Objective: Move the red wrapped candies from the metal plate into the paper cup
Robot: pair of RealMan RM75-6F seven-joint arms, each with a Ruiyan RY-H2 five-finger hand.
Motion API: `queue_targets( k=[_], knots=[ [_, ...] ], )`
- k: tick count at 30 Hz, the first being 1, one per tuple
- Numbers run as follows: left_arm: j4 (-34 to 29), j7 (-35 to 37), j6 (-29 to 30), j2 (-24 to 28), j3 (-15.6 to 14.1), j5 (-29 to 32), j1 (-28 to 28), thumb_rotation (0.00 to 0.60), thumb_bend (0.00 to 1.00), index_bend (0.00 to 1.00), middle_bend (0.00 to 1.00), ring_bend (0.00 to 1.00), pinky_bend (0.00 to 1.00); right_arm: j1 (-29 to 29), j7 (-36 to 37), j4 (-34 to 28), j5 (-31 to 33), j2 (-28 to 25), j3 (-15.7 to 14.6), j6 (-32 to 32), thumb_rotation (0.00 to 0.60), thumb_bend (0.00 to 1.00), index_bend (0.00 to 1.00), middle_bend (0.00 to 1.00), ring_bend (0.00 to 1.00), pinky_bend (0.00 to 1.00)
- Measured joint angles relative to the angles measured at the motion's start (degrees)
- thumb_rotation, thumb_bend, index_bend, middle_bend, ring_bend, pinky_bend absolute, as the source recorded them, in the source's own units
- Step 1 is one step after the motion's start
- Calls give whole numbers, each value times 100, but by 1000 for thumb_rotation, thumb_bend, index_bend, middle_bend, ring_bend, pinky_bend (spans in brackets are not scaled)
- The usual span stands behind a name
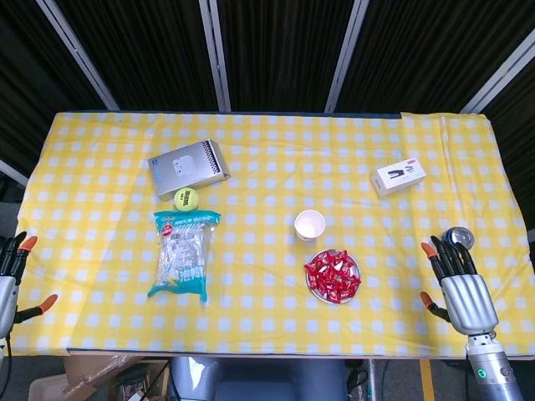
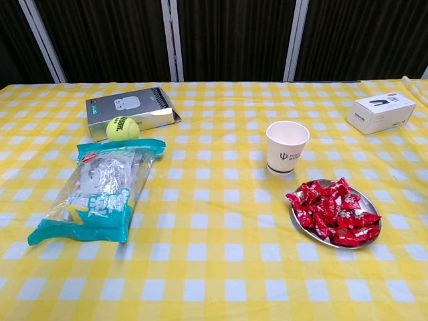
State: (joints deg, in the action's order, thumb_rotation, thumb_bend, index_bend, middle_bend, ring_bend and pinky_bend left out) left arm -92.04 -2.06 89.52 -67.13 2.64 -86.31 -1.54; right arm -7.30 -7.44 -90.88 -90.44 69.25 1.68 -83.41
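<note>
Several red wrapped candies (image 1: pixel 333 274) (image 2: pixel 333 210) are heaped on a small metal plate (image 1: pixel 313 286) (image 2: pixel 299 222) near the front middle of the table. Just behind the plate a white paper cup (image 1: pixel 309 225) (image 2: pixel 287 146) stands upright and looks empty. My right hand (image 1: pixel 458 281) is open at the table's right edge, well right of the plate, fingers spread and holding nothing. At the far left edge my left hand (image 1: pixel 15 271) is also open and empty. Neither hand shows in the chest view.
A blue and white snack bag (image 1: pixel 183 252) (image 2: pixel 100 187) lies left of centre, with a tennis ball (image 1: pixel 185 200) (image 2: pixel 123 127) and a grey box (image 1: pixel 190 165) (image 2: pixel 129 107) behind it. A white box (image 1: pixel 399 176) (image 2: pixel 382 112) sits at the back right. A can top (image 1: pixel 458 238) shows beside my right hand.
</note>
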Motion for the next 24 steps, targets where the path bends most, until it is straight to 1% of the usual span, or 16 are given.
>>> queue_targets(
  k=[8,9,11,12,13,14,15,16,18,19,21,24],
  knots=[
    [-41,-33,22,1,3,-13,4,600,42,0,0,0,0,10,9,-18,-7,-9,-17,-3,600,343,0,8,0,48],
    [-45,-42,30,1,1,-21,6,600,43,0,0,0,0,10,16,-31,-14,-14,-24,0,600,343,0,8,0,82],
    [-35,-33,38,0,-2,-22,12,600,43,0,0,0,0,9,26,-52,-41,-19,-31,-5,600,343,0,9,21,224],
    [-25,-17,41,-1,-1,-20,15,600,43,0,0,0,0,7,24,-69,-70,-22,-36,-12,600,343,0,17,67,339],
    [-25,-2,43,-2,1,-18,15,600,42,0,0,0,0,5,23,-86,-95,-24,-42,-20,600,343,0,37,147,452],
    [-26,17,42,-1,3,-15,16,600,42,0,0,0,0,4,19,-110,-126,-28,-50,-28,600,343,2,56,216,525],
    [-26,40,42,0,3,-15,16,600,42,0,0,0,0,3,14,-152,-168,-35,-64,-39,600,343,9,94,327,630],
    [-22,71,40,3,1,-21,15,600,42,0,0,0,0,2,13,-188,-200,-42,-78,-45,600,342,17,130,430,715],
    [-26,84,37,6,-4,-44,10,600,43,0,0,0,0,-3,4,-287,-261,-64,-109,-44,600,342,28,185,552,806],
    [-28,90,35,8,-11,-66,7,600,43,0,0,0,0,-12,-2,-334,-281,-74,-118,-32,600,343,28,212,591,830],
    [-26,101,26,10,-26,-88,2,600,43,0,0,0,0,-49,-36,-456,-303,-93,-129,36,600,343,28,241,624,850],
    [-23,148,4,16,-31,-88,-6,600,43,0,0,0,0,-144,-210,-600,-304,-101,-105,180,600,342,28,247,632,852]
  ],
)
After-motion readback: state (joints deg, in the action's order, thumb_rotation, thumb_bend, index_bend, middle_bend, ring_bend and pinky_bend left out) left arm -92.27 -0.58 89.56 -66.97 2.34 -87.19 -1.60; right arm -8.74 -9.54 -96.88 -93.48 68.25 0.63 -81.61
